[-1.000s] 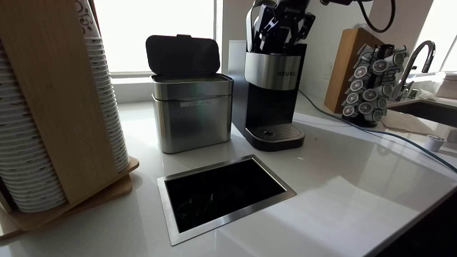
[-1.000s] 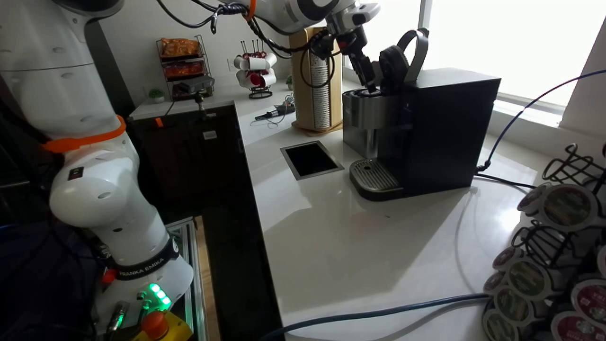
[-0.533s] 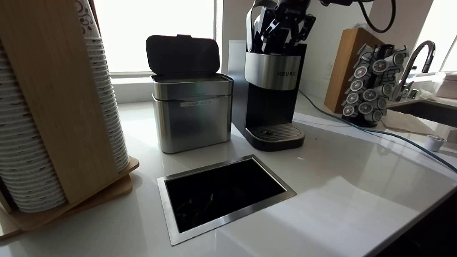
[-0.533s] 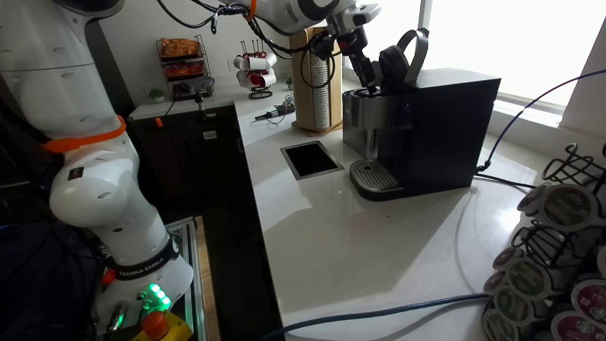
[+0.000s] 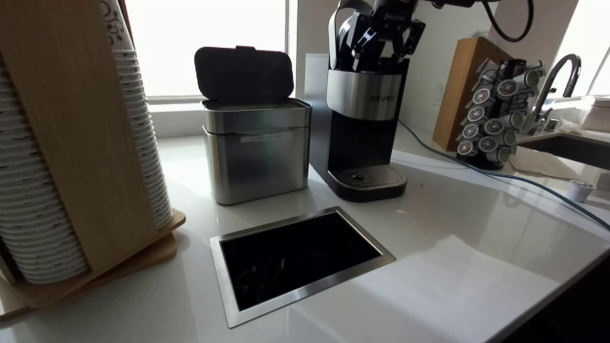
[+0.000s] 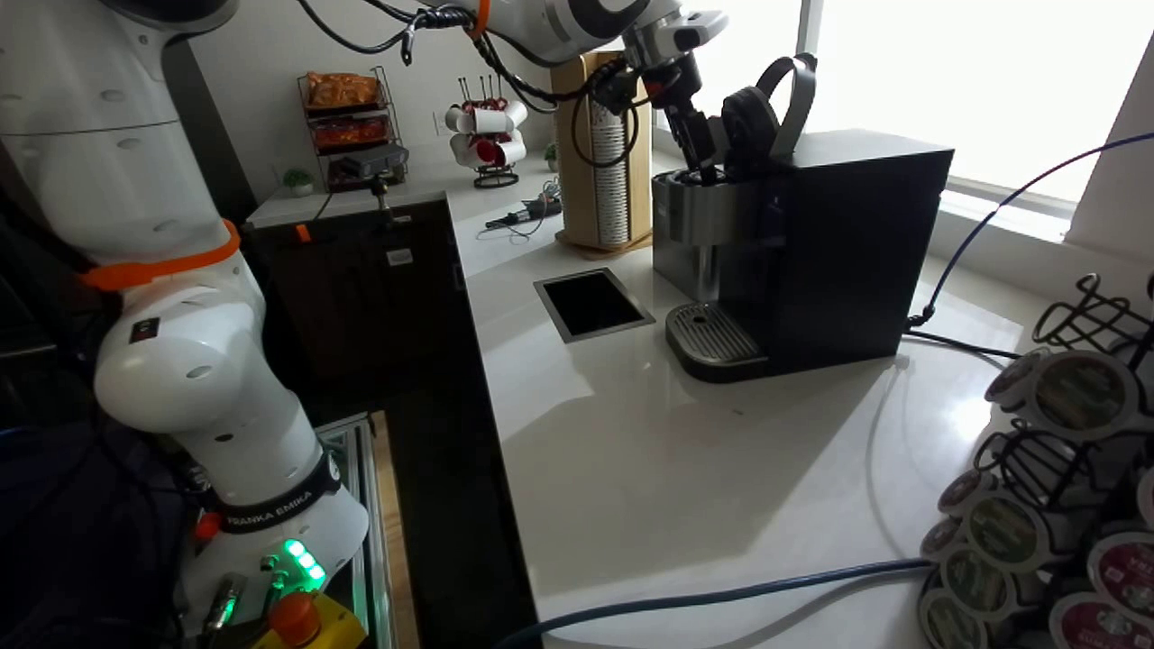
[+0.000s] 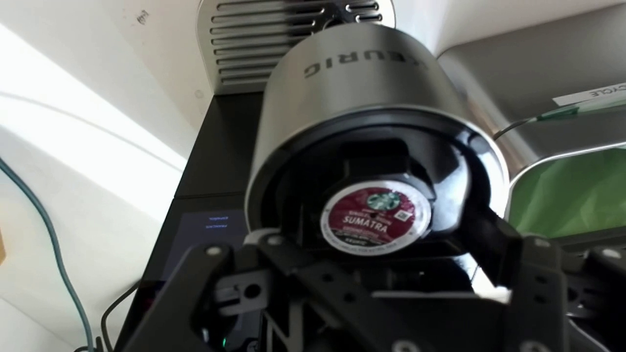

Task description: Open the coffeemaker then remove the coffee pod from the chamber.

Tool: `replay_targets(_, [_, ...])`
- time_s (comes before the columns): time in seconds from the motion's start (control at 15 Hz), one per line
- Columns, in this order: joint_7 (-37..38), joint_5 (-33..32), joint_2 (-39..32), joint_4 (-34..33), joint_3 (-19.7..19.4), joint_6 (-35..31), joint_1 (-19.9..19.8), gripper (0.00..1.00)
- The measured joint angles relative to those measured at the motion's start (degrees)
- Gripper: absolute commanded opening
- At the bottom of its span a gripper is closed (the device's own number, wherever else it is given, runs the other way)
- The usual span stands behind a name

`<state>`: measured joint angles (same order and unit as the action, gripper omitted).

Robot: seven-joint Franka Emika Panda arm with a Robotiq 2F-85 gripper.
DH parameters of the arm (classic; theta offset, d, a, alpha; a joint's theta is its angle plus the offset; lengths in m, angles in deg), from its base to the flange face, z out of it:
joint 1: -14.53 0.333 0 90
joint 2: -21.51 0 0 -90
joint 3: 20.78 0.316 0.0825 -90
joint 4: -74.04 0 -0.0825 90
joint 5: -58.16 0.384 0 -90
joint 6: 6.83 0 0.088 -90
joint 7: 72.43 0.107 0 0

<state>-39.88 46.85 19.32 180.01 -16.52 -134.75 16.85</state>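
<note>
On the white bench (image 5: 452, 267), both exterior views show the coffeemaker (image 5: 364, 95) standing tall, long way up, lid (image 6: 750, 122) raised, the gripper (image 6: 708, 171) pointing down at its top. In the wrist view the coffee pod (image 7: 375, 217) sits in the chamber (image 7: 376, 166), face up, between spread fingers (image 7: 491, 239) that seem not to touch it, though it is dark there. The coffee pod should be light, bendy and slick, so pinch its rim (image 7: 324, 221) gently.

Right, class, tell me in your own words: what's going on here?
A robot arm has its hand, open, at the top of a Keurig coffeemaker whose lid is up. A Sumatra coffee pod sits in the chamber, not yet taken out. Whether the fingers touch it, the pictures don't settle.
</note>
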Motion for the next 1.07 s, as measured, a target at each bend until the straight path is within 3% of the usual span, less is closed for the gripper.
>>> replay_targets(0.13, [0.0,0.0,0.0,0.0,0.0,0.0,0.0,0.64])
replay_targets(0.2, [0.0,0.0,0.0,0.0,0.0,0.0,0.0,0.7])
replay_targets(0.53, [0.0,-0.2,0.0,-0.3,-0.1,0.0,0.0,0.76])
replay_targets(0.6, [0.0,-0.2,0.0,-0.4,-0.1,0.0,0.0,0.69])
replay_targets(0.67, [0.0,-0.2,0.0,-0.5,-0.1,0.0,0.0,0.53])
replay_targets(0.8, [0.0,-0.2,0.0,-0.8,-0.1,0.0,0.1,0.41])
replay_targets(1.0, [0.0,-0.2,0.0,-0.9,-0.1,0.0,0.2,0.14])
replay_targets(1.07, [0.0,-0.2,0.0,-1.0,-0.1,0.0,0.3,0.11])
